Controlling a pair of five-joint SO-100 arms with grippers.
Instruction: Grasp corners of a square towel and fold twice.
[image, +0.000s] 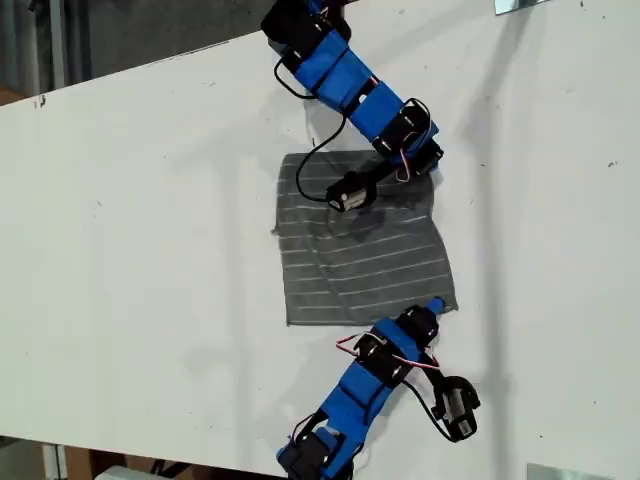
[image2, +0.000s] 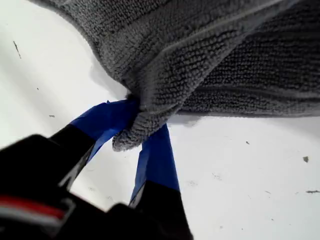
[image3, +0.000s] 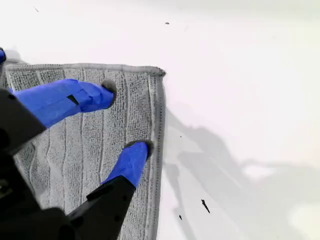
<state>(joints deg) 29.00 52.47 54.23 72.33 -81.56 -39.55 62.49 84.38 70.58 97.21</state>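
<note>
- The corner (image2: 127, 137) could slip out of my first gripper (image2: 135, 125). Its 2 blue fingers pinch only a small bunched tip of the dark grey square soft-cloth towel with thin pale stripes (image2: 210, 50), and a quick pull might free it.
- My second gripper (image3: 125, 122) has its 2 fingers spread, tips pressed down on the towel (image3: 75, 145) just inside another corner (image3: 159, 71), gripping nothing. If it closes like this, it may gather only a ridge of fabric, or miss the edge altogether.
- If 1 corner rises while the other stays flat, I judge the fold would skew and its edges would not line up.
- The towel (image: 360, 260) lies mostly flat on the white flat table (image: 150, 250), between the 2 blue arms. In the exterior view, my first gripper (image: 433, 306) is at the towel's lower right corner and my second gripper (image: 428, 165) at its upper right corner.
- The towel looks unfolded. Its stripes run roughly parallel, with slight rumpling near my second gripper. The pinched corner is lifted off the table, its weave looped and thick up close.
</note>
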